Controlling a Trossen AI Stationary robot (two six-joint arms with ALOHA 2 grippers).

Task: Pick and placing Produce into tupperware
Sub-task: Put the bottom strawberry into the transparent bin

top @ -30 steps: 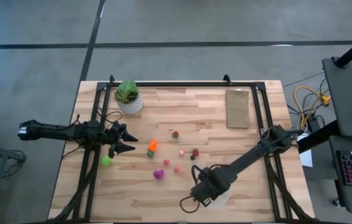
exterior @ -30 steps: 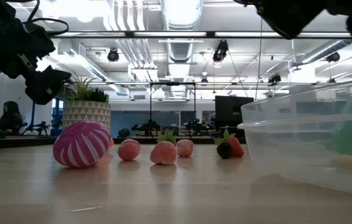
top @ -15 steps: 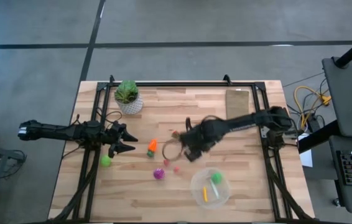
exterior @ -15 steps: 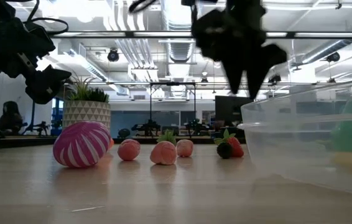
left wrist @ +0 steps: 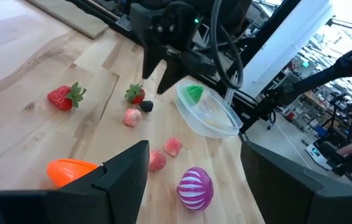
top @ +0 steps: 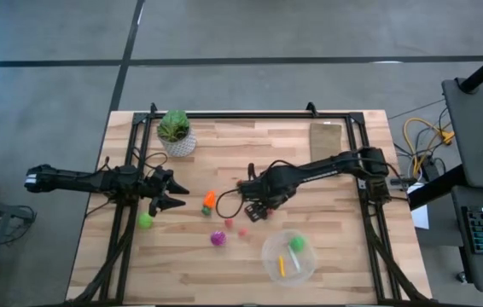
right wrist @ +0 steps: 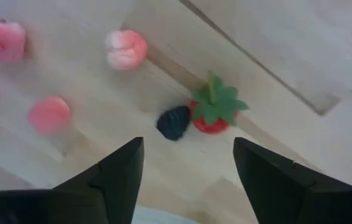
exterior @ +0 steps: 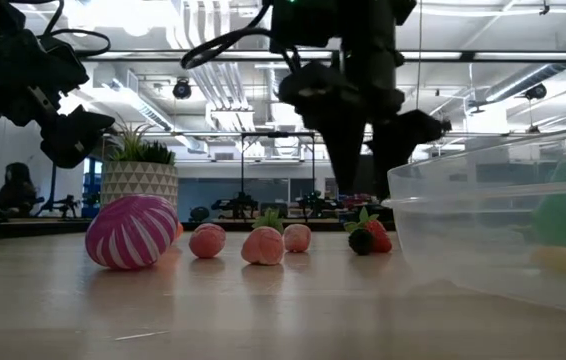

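I hold the right tool (top: 255,207) open directly above the small red strawberry with green leaves (right wrist: 213,112) and dark berry (right wrist: 173,124) on the wooden counter (top: 344,222); the left tool (top: 163,194) waits open, farther off

You get four views: high looks straight down on the whole table (top: 182,264); low sits at tabletop level, facing across into the room, close against the tupperware (exterior: 503,225). Left wrist looks across the table toward that tupperware (left wrist: 207,112). Right wrist looks down, close on the strawberry (right wrist: 215,111), which low (exterior: 375,233) shares.
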